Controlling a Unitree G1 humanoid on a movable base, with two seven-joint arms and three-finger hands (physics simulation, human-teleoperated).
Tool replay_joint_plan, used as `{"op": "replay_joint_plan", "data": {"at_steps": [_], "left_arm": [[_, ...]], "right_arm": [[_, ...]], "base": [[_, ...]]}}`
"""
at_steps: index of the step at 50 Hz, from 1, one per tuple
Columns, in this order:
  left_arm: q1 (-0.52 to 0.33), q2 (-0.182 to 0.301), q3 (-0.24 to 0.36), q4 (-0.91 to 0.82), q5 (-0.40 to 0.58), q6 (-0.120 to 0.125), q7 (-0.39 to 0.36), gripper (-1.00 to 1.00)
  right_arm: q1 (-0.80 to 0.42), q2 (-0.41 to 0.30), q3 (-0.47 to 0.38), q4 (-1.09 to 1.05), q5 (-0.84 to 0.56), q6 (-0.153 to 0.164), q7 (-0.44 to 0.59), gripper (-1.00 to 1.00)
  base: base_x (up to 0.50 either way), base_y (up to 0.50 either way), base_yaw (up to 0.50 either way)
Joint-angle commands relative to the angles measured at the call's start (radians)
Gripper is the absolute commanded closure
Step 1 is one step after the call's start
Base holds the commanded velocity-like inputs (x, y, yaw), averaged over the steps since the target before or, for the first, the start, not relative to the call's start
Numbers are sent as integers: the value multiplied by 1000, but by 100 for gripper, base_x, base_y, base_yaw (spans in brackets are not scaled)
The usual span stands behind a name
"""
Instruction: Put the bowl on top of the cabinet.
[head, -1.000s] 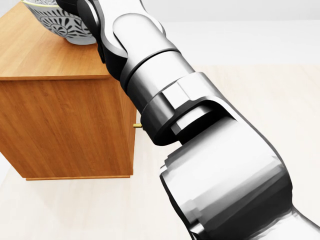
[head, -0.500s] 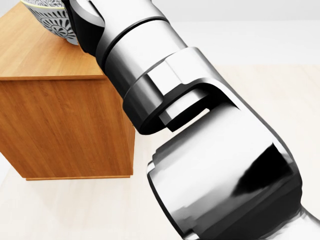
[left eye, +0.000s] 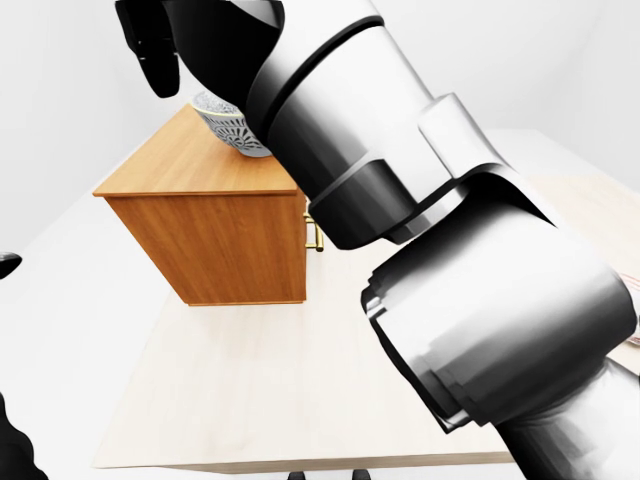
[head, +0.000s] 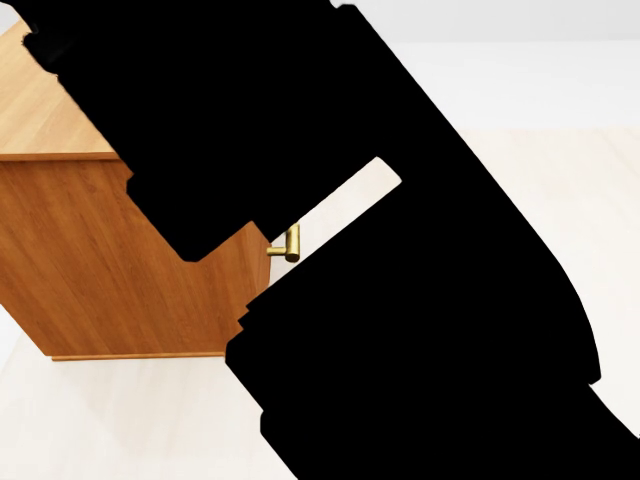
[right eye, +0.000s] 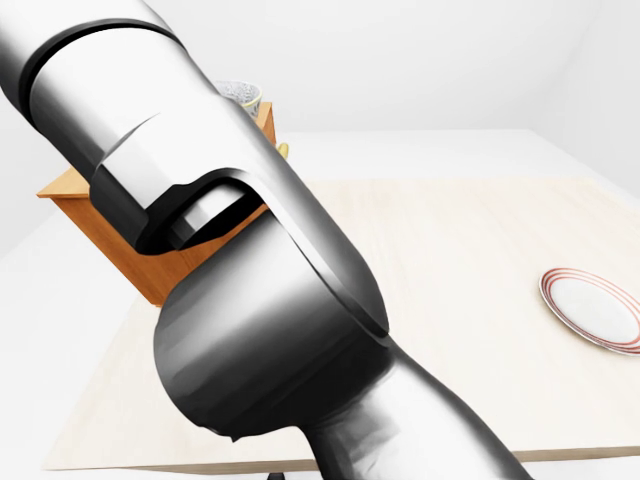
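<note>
A patterned grey-and-white bowl (left eye: 230, 130) stands on the top of the wooden cabinet (left eye: 215, 235) in the left-eye view, its right part hidden behind my right wrist. My right hand (left eye: 160, 60) is the black shape above and left of the bowl. One finger hangs down clear of the bowl, and nothing shows between the fingers. In the right-eye view only the bowl's rim (right eye: 240, 94) peeks over my forearm. My right arm blacks out most of the head view. Black bits of my left hand (left eye: 8, 264) show at the left edge.
The cabinet stands on a pale wooden table (left eye: 250, 390) and has a brass handle (head: 290, 243) on its right face. A red-rimmed white plate (right eye: 595, 308) lies at the table's far right. White floor and walls surround the table.
In the head view my right arm has swung further across and now shows as a flat black shape that hides the bowl. The brass handle is back in view.
</note>
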Motion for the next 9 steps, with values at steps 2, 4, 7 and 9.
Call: {"op": "replay_joint_plan", "data": {"at_steps": [2,4,7,9], "left_arm": [[1,-3,-1,-2,4,0,-3,-100],[1,-3,-2,-2,5,0,-3,-100],[1,-3,-2,-1,5,0,-3,-100],[1,-3,-1,-2,4,0,-3,-100]], "right_arm": [[0,3,10,-78,63,0,5,-100],[0,3,9,-84,71,0,7,-100],[0,2,7,-90,81,0,3,-100],[0,1,6,-93,89,0,-1,-100]], "base": [[0,0,0],[0,0,0],[0,0,0],[0,0,0]]}}
